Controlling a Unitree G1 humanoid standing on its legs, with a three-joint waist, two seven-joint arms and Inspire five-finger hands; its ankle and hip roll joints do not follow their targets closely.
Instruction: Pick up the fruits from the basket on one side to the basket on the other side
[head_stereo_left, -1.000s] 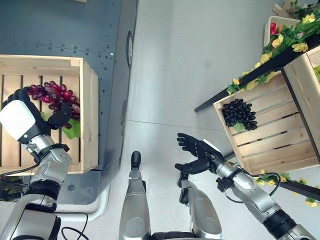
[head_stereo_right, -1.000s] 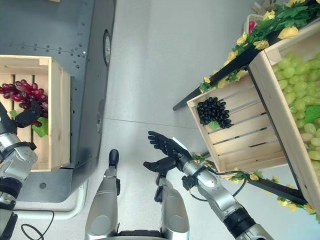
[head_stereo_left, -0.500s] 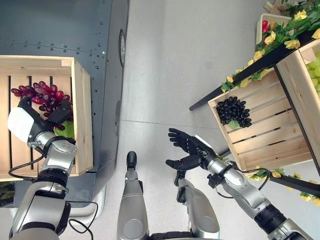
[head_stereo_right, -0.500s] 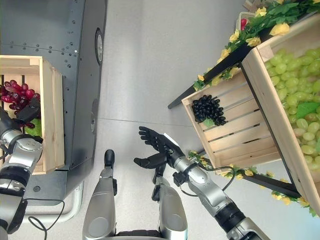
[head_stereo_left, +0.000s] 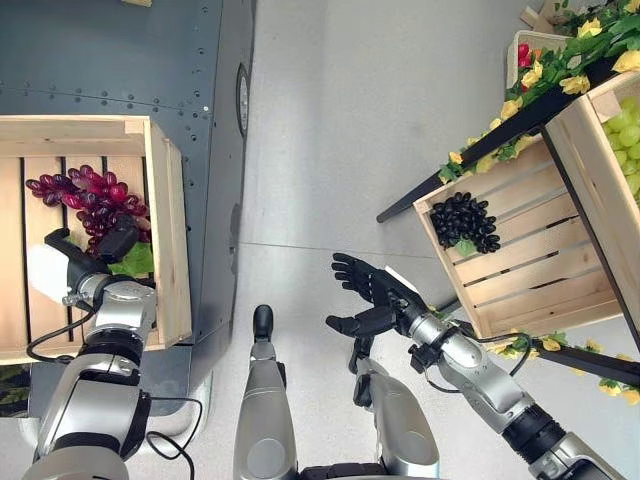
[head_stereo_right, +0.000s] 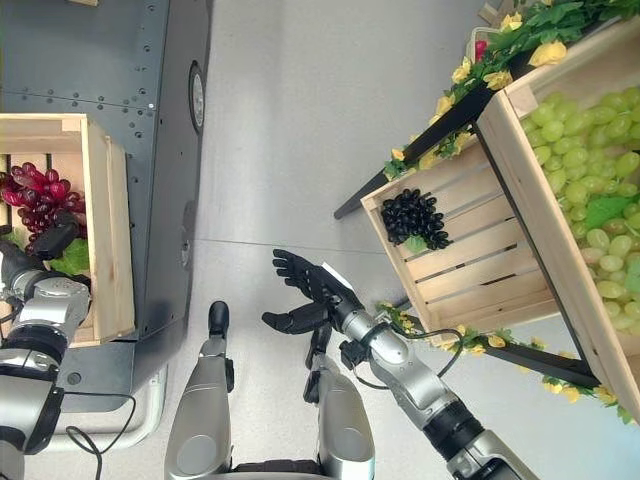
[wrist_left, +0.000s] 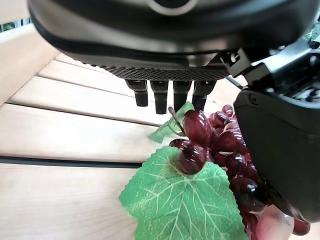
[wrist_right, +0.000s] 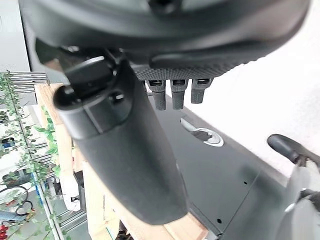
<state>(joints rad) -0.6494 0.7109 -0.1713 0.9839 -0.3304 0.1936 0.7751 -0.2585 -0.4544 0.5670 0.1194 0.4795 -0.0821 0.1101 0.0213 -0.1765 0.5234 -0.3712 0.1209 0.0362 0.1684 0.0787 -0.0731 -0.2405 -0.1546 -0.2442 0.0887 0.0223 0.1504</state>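
Left hand down inside the left crate, at about 6 o'clock from the red grapes; fingers straight beyond the bunch's stem end, thumb alongside the berries, nothing clasped yet, as seen in the left wrist view. Red grapes lying on the crate slats with a green leaf under the near end. Right hand held out over the floor, fingers spread and loose, carrying nothing. Right crate at about 2 o'clock from that hand, with black grapes already lying in it; green grapes in a further crate beyond.

Judged risks: closing on the leaf alone and leaving the bunch behind, since the leaf sits nearest the palm; a pinch on loose berries rather than the stem, letting the bunch slip on the lift; snagging the crate wall on the way out, given how close the hand sits to it.
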